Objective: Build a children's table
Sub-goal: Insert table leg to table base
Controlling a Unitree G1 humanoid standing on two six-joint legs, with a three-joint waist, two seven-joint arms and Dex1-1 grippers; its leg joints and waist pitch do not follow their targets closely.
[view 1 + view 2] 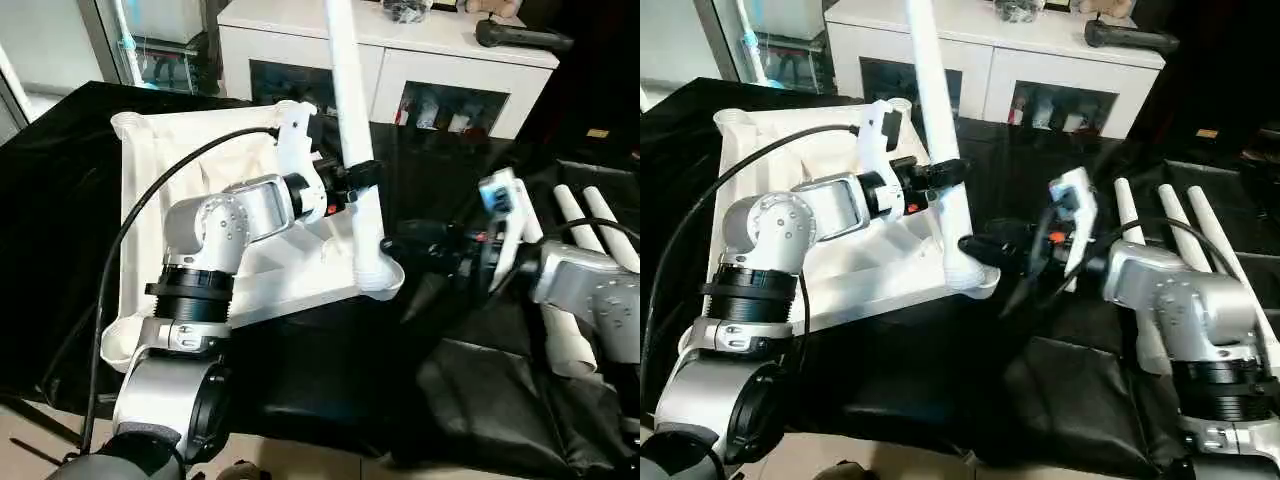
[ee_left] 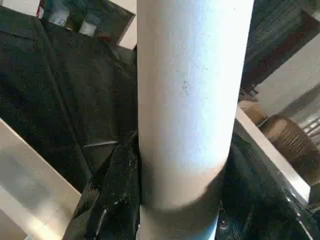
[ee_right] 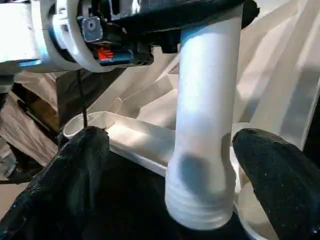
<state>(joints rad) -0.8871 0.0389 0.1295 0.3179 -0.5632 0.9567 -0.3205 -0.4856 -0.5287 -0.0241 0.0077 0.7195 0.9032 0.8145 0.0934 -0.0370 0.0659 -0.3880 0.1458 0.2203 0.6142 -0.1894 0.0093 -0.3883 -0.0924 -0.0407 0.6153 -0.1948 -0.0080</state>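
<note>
leg (image 1: pixel 352 110): white tapered tube, threaded end at tabletop (image 1: pixel 180 170) corner socket | left gripper (image 1: pixel 362 178): grasping leg | right gripper (image 3: pixel 170 165): released, straddling leg

Looks like a lived-in room of a home, or a mock-up of one. Along the far wall, a low white cabinet with glass doors (image 1: pixel 395 75), small items shelved behind the glass. On top of it, a black handheld device (image 1: pixel 520 37). At one side, a glass-fronted display unit (image 1: pixel 150 45). In the foreground, a work surface draped in black cloth (image 1: pixel 60 200).
</note>
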